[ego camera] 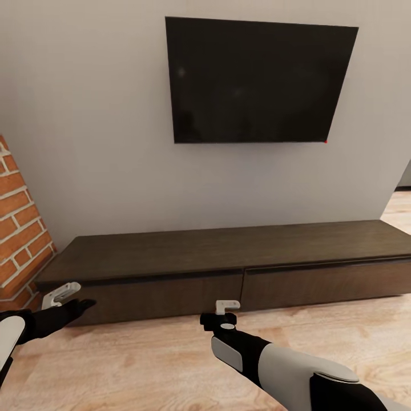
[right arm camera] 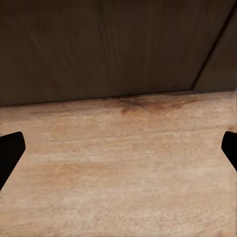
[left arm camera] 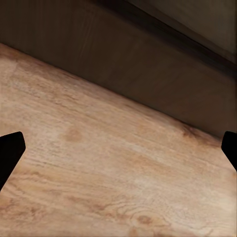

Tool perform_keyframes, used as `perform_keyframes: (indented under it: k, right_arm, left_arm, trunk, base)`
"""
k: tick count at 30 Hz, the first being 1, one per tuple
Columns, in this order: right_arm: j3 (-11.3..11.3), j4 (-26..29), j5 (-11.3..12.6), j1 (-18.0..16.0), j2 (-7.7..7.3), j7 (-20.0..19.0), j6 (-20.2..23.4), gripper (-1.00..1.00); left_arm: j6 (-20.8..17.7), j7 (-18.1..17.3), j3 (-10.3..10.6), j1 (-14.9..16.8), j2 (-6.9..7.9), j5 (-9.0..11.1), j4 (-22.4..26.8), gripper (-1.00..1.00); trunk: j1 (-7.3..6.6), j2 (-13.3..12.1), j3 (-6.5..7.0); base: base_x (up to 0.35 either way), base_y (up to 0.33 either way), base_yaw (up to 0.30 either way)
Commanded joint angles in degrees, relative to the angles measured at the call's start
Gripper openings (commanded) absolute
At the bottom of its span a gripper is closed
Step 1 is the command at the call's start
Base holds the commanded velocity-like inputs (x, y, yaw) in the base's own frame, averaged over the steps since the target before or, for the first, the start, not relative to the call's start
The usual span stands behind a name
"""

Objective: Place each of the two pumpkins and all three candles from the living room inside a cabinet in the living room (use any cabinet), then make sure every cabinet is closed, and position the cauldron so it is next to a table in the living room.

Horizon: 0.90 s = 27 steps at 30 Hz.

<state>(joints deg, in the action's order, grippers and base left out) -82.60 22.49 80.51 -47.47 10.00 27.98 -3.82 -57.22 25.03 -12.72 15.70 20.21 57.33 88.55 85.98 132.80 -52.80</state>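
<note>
The wall (ego camera: 85,114) carries a dark TV (ego camera: 257,80), and directly below the TV runs the cabinet (ego camera: 228,251), long, low and dark, with both drawer fronts flush and shut. Brick (ego camera: 17,228) stands at the cabinet's left end, and wood floor (ego camera: 171,354) lies in front of it. The right gripper (ego camera: 227,308) hovers just before the seam between the drawers; the left gripper (ego camera: 61,294) hangs near the cabinet's left corner. Both are spread wide and empty, their fingertips (right arm camera: 10,153) at the edges of the wrist views. To open a drawer cleanly, I judge it best to hook the dark gap under the top and pull straight back.
</note>
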Motion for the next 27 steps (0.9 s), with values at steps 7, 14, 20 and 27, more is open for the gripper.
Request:
perform_keyframes:
  k: [7, 14, 20, 27]
  right_arm:
    - [-0.5, 0.0, 0.6, -0.1, 0.00, 0.2, -0.4, 1.00]
    - [-0.5, 0.0, 0.6, -0.1, 0.00, 0.2, -0.4, 1.00]
    - [-0.5, 0.0, 0.6, -0.1, 0.00, 0.2, -0.4, 1.00]
    - [-0.5, 0.0, 0.6, -0.1, 0.00, 0.2, -0.4, 1.00]
  left_arm:
    - [-0.2, 0.5, 0.0, 0.0, 0.01, 0.6, 0.0, 1.00]
    - [-0.2, 0.5, 0.0, 0.0, 0.07, 0.6, 0.0, 1.00]
    - [-0.2, 0.5, -0.1, 0.0, 0.07, 0.6, 0.0, 1.00]
    - [-0.2, 0.5, 0.0, 0.0, 0.05, 0.6, 0.0, 1.00]
  trunk:
    - [-1.55, -2.8, 1.20]
    - [-3.09, -5.6, 2.46]
    - [-4.41, -8.0, 3.54]
    - [-5.95, -10.8, 4.79]
  base:
    - [0.000, 0.000, 0.000]
    - [0.000, 0.000, 0.000]
    - [0.000, 0.000, 0.000]
    - [0.000, 0.000, 0.000]
